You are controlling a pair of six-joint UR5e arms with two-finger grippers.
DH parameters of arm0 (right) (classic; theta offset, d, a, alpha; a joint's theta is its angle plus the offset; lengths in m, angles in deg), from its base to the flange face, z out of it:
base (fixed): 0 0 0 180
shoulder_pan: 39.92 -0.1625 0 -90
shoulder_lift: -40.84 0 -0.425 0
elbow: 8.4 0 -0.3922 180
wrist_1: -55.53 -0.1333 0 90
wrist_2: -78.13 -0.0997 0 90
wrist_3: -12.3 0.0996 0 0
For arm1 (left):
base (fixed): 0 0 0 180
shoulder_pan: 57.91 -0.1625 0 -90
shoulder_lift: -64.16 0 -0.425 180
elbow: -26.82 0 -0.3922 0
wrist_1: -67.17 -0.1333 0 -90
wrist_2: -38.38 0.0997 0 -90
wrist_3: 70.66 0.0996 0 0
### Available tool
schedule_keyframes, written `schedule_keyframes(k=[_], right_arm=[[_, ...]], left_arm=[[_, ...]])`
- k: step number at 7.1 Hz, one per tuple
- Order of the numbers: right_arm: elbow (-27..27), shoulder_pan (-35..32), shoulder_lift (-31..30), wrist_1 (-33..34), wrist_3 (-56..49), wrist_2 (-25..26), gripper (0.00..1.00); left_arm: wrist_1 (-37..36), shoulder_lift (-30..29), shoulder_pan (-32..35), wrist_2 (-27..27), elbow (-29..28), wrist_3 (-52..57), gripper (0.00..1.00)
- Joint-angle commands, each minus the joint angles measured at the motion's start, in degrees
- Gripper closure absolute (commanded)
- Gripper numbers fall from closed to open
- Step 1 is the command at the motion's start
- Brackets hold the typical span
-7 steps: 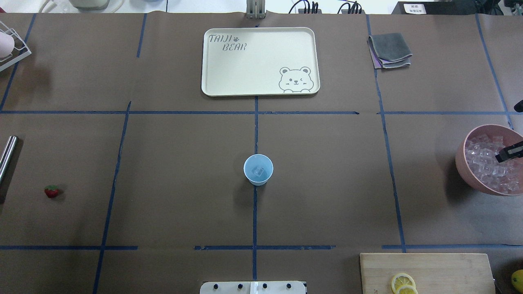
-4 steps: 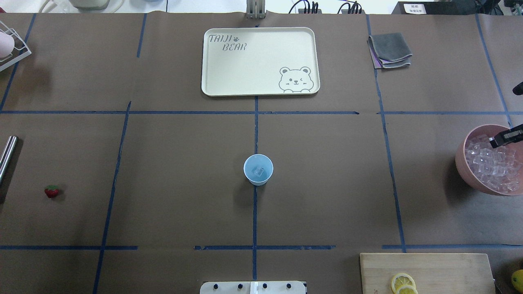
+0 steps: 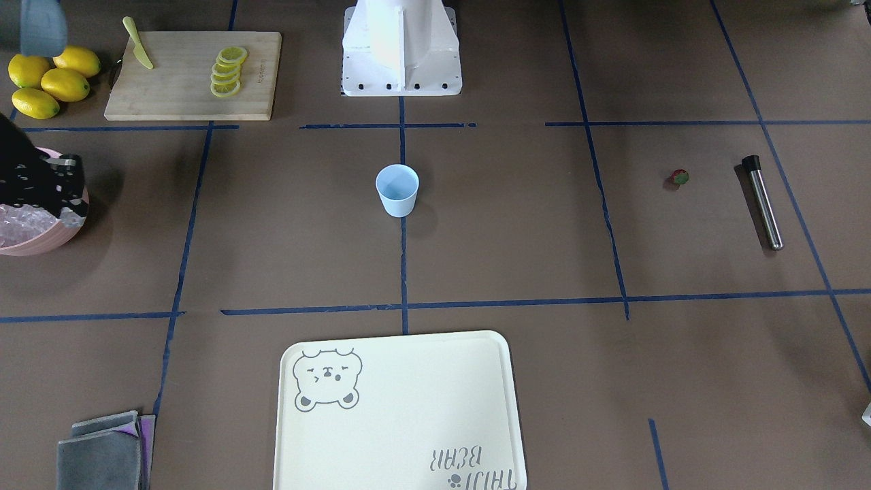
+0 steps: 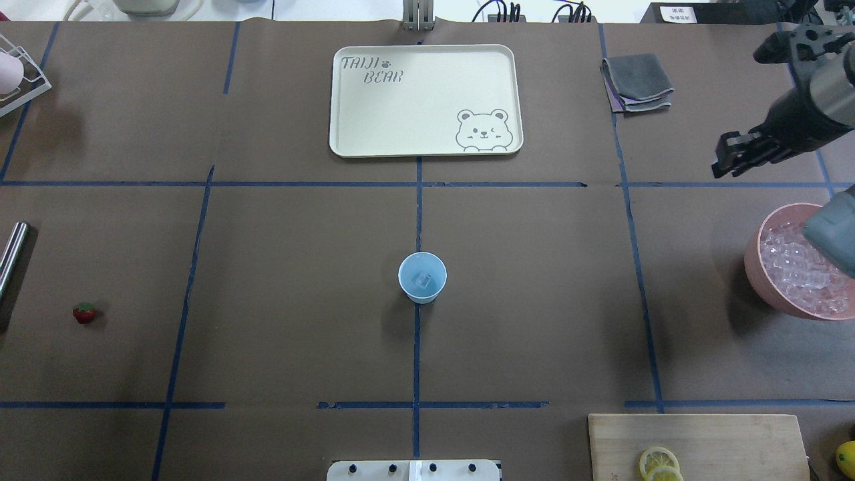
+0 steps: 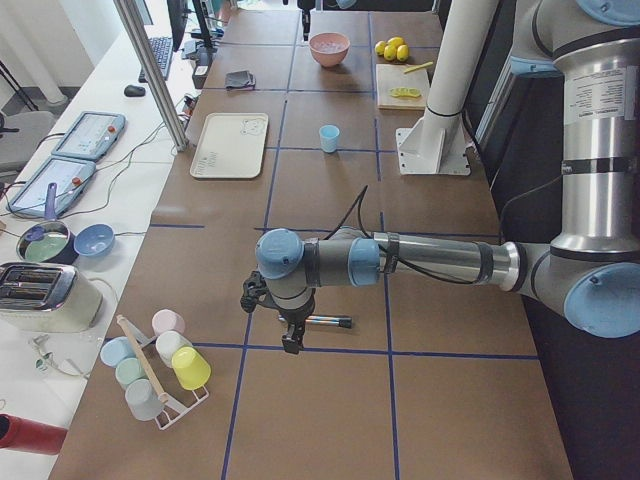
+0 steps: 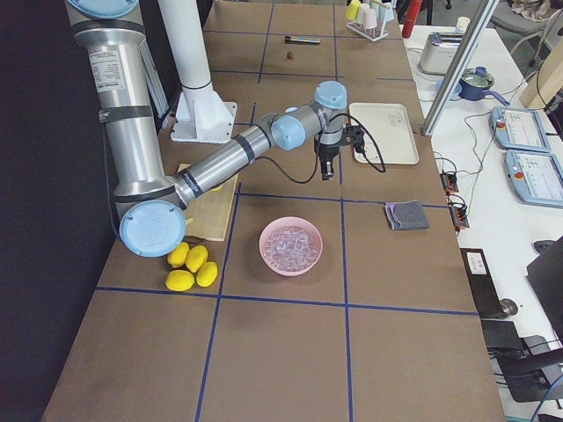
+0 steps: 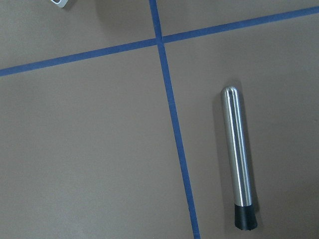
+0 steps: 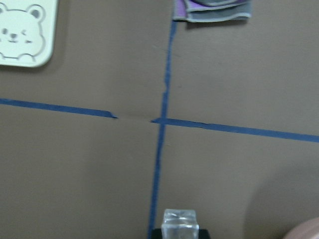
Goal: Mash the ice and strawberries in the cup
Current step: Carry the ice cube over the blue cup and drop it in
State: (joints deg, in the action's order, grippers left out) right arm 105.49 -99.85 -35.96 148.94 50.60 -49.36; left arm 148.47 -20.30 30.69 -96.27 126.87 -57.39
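Note:
The light-blue cup (image 4: 422, 277) stands at the table's centre with one ice cube (image 4: 421, 281) inside; it also shows in the front view (image 3: 397, 190). My right gripper (image 4: 723, 162) hovers beyond the pink bowl, right of the cup, shut on a clear ice cube (image 8: 180, 223). The strawberry (image 4: 84, 312) lies alone at the far left. My left gripper (image 5: 290, 338) hangs over a metal muddler (image 7: 238, 159); it is open.
A pink bowl (image 4: 755, 270) of ice cubes sits at the right edge. A cream bear tray (image 4: 374, 133) and a folded grey cloth (image 4: 638, 80) lie at the back. A cutting board (image 4: 735, 441) with lemon slices is at the front right.
My right gripper has risen out of the pink bowl and moved toward the back of the table, with an ice cube in it. The cup and the strawberry have not moved.

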Motion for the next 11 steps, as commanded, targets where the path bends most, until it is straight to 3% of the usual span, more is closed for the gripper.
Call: schedule_keyframes(k=[1,5,7,8,10,11], right_arm=[[0.03,13.53,10.32,0.98,19.88,8.08,0.96],[-7.44,27.65,23.18,1.07,36.48,20.85,0.96],[-11.29,31.00,29.13,1.07,42.62,23.24,0.96],[-16.02,32.06,33.00,1.07,43.96,24.12,0.96],[-17.03,33.90,32.34,1.07,44.23,25.10,0.93],[-17.03,34.26,31.81,1.07,44.15,25.10,0.86]], left_arm=[[0.08,0.00,0.00,0.00,0.06,0.00,0.00],[0.08,-0.08,0.00,0.00,0.06,0.00,0.00],[0.08,-0.08,-0.09,0.00,0.06,0.00,0.00],[0.08,-0.08,-0.18,0.00,0.06,0.00,0.00],[0.08,-0.08,-0.18,0.00,0.06,0.00,0.00],[0.08,-0.08,-0.35,0.00,0.06,-0.09,0.00]])
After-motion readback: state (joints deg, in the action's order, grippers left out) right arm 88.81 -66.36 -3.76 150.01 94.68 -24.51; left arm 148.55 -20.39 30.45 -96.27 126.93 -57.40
